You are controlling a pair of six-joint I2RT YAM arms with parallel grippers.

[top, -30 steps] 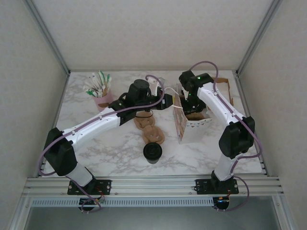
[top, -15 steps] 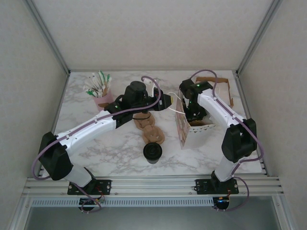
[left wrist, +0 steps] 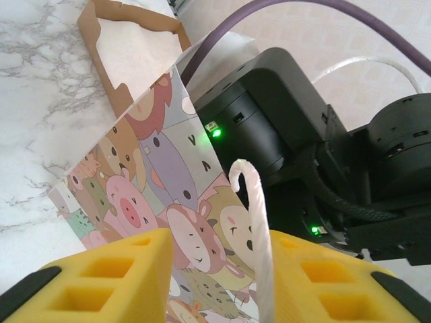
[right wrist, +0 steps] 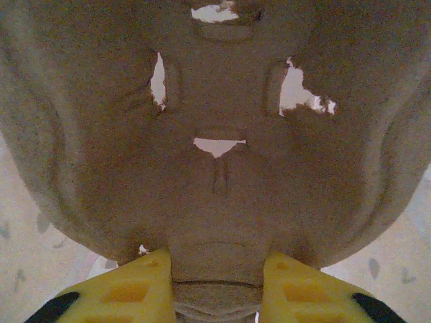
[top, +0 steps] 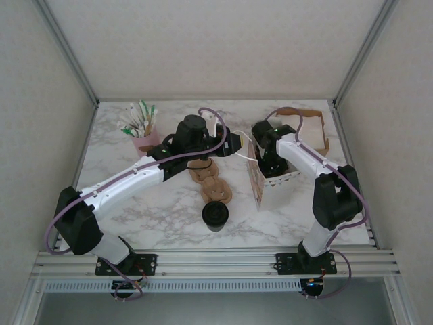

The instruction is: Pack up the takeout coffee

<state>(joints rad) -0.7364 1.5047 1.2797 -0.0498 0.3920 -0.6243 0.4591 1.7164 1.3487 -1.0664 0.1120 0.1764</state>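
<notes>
The takeout coffee (top: 215, 214), a dark cup with a black lid, stands alone at the front middle of the marble table, apart from both grippers. A paper bag (top: 259, 186) printed with cartoon animals (left wrist: 155, 182) stands right of it. My right gripper (top: 270, 160) reaches down into the bag's open top, shut on a rib of a brown pulp cup carrier (right wrist: 215, 134). My left gripper (left wrist: 219, 269) is at the bag's left side (top: 237, 144), jaws apart. The white rope handle (left wrist: 256, 215) hangs between its fingers, against the right one.
More pulp carriers (top: 211, 181) lie between the coffee and the left arm. A pink cup of stirrers (top: 145, 139) stands at the back left. A low cardboard box (top: 318, 132) sits behind the bag at the back right.
My left gripper opened, loosening its hold on the bag's handle. The right gripper went lower into the bag with the carrier, and the bag shifted slightly toward the front.
</notes>
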